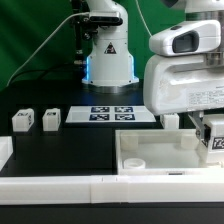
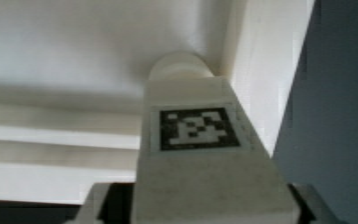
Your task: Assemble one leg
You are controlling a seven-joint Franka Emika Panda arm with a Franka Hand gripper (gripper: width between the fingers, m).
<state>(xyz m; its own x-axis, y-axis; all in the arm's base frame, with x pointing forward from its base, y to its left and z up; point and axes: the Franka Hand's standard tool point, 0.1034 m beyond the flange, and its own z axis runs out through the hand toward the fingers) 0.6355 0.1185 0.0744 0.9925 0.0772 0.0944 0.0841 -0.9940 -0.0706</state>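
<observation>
The gripper (image 2: 197,204) is clamped on the leg (image 2: 195,120), at the right edge of the exterior frame. The leg's long axis extends straight out between the jaws, over the white tray-like part (image 1: 190,158)
</observation>
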